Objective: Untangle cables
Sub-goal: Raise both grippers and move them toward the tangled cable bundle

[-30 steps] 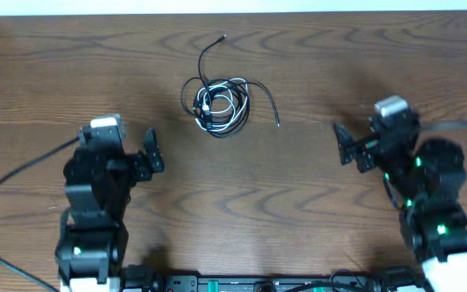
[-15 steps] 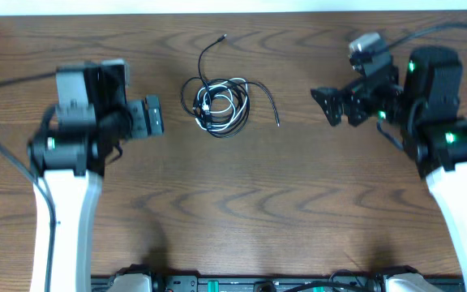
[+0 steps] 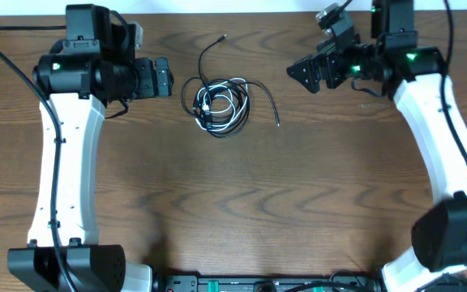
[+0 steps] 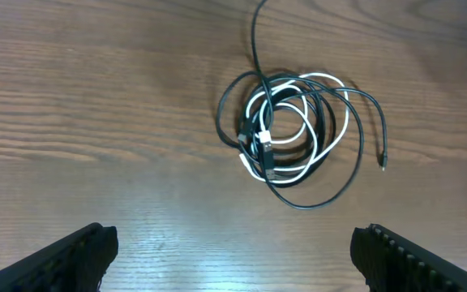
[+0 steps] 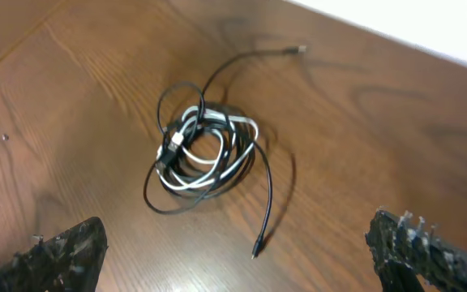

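Tangled cables (image 3: 217, 104) are flanked near the desk's (image 3: 233, 211) far edge by 2 wide-open grippers; the left gripper (image 3: 169, 77) is placed nearer than the right gripper (image 3: 300, 75).

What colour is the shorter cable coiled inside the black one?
The shorter cable is white; left wrist view shows it best.

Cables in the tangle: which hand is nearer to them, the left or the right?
Left. The left hand is just beside the cables; the right hand is farther off on the opposite side.
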`<state>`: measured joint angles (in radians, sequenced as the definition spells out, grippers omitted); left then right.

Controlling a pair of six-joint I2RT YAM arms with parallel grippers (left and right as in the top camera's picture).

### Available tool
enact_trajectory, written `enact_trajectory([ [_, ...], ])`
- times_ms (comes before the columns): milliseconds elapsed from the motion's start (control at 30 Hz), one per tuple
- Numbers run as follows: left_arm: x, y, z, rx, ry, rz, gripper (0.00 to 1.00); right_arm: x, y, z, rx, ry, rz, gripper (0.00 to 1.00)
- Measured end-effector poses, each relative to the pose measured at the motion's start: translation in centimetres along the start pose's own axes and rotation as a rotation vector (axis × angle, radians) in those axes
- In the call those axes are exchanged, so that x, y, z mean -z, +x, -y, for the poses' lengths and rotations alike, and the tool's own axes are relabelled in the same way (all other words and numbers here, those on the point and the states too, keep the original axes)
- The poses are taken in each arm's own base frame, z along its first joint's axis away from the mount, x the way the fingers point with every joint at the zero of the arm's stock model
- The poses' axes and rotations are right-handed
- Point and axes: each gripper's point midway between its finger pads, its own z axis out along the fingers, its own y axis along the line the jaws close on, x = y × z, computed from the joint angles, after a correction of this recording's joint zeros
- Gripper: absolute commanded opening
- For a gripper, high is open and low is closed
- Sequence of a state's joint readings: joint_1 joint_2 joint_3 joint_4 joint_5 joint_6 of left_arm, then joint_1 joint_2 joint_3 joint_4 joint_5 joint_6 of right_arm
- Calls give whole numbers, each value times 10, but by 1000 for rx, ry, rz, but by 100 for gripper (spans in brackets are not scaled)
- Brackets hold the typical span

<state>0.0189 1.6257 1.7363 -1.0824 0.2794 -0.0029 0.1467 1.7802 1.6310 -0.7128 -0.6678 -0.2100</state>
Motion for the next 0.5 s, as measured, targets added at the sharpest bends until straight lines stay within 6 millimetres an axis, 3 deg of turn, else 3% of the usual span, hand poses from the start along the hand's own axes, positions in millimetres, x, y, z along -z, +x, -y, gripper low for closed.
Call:
enact_trajectory([
  [100, 0, 4, 4, 3, 24, -15, 98, -10, 8, 4, -82, -19, -25, 99],
  [233, 1, 8, 9, 7, 54, -32, 98, -18, 6, 5, -120, -37, -13, 65],
  [333, 1, 9, 10, 9, 61, -39, 99, -30, 3, -2, -122, -58, -8, 72],
  [500, 1, 9, 10, 10, 61, -39, 99, -71, 18, -13, -233, -62, -77, 65],
])
